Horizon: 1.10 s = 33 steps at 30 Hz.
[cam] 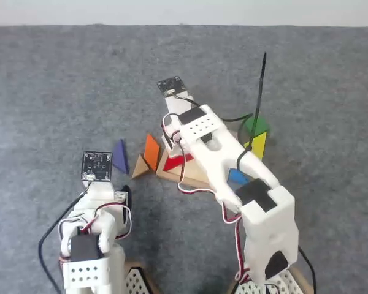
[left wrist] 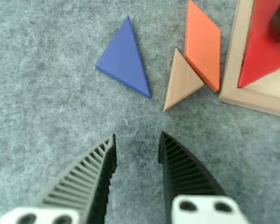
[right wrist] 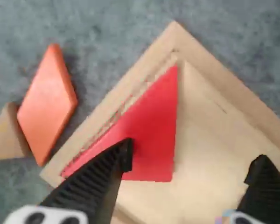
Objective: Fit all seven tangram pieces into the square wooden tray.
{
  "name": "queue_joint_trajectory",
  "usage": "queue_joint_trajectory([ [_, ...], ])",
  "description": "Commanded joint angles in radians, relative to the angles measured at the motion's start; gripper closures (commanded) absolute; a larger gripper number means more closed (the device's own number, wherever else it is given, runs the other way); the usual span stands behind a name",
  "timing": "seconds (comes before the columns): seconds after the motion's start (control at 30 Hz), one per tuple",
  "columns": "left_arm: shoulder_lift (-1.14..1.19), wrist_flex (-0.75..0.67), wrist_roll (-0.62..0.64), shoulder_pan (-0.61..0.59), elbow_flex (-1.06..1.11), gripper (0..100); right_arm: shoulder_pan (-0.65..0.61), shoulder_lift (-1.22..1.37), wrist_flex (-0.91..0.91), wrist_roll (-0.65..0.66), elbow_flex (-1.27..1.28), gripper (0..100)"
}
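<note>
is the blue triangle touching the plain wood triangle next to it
Apart. The left wrist view shows a strip of grey carpet between the blue triangle and the plain wood triangle, even at their nearest corners.

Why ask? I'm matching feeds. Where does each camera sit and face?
High view: fixed above, looking down on the left arm and right arm.
Left wrist view: on the left arm, facing the blue triangle; left pincer open.
Right wrist view: on the right arm, facing the red triangle in the tray; right pincer open.
Shared: both wrist views show the orange parallelogram.
</note>
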Motion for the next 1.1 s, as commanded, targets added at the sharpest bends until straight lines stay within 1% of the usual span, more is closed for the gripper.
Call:
queue_joint_trajectory([
  [0.0, -0.018, 0.003, 0.008, -0.002, -0.008, 85, 0.082, -0.154, 0.096, 0.014, -0.006, 61.2],
  [0.1, -0.018, 0.003, 0.008, -0.002, -0.008, 85, 0.107, -0.262, 0.140, 0.044, 0.035, 61.2],
  [0.2, -0.018, 0.003, 0.008, -0.002, -0.008, 85, 0.107, -0.360, 0.122, 0.060, 0.175, 61.2],
  [0.27, -0.018, 0.003, 0.008, -0.002, -0.008, 85, 0.111, -0.415, 0.045, 0.061, 0.313, 61.2],
  [0.37, -0.018, 0.003, 0.008, -0.002, -0.008, 85, 0.120, -0.495, -0.117, 0.064, 0.531, 61.2],
  [0.43, -0.018, 0.003, 0.008, -0.002, -0.008, 85, 0.124, -0.529, -0.186, 0.064, 0.614, 61.2],
  [0.63, -0.018, 0.003, 0.008, -0.002, -0.008, 85, 0.162, -0.535, -0.185, 0.071, 0.652, 61.2],
  [0.7, -0.018, 0.003, 0.008, -0.002, -0.008, 85, 0.191, -0.522, -0.163, 0.114, 0.658, 61.2],
  [0.83, -0.018, 0.003, 0.008, -0.002, -0.008, 85, 0.300, -0.484, -0.159, 0.173, 0.660, 61.2],
  [0.9, -0.018, 0.003, 0.008, -0.002, -0.008, 85, 0.352, -0.472, -0.165, 0.224, 0.660, 61.2],
  [1.07, -0.018, 0.003, 0.008, -0.002, -0.008, 85, 0.456, -0.467, -0.166, 0.318, 0.657, 61.2],
])
